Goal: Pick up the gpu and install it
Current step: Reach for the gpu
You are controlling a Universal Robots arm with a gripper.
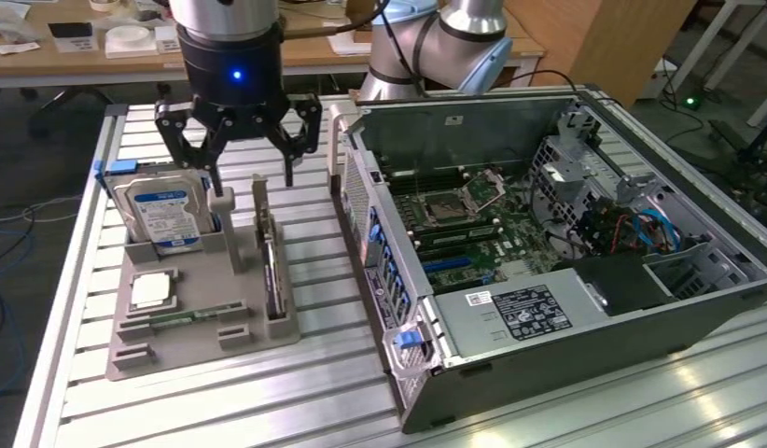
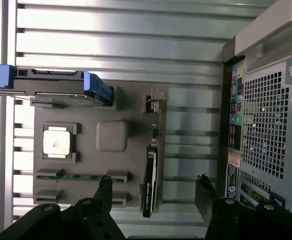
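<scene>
I think I'm at the pick-up step: my gripper hangs spread wide above the gpu; grabbing needs it lower.

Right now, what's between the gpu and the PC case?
Between gpu and PC case: bare table slats, seen in the wrist view. One finger of the open gripper hangs over that gap.

The ribbed aluminium table gleams, the holder is matt grey plastic, the gpu glossy black.

Slatted metal table carries grey holder and open computer case.
</scene>
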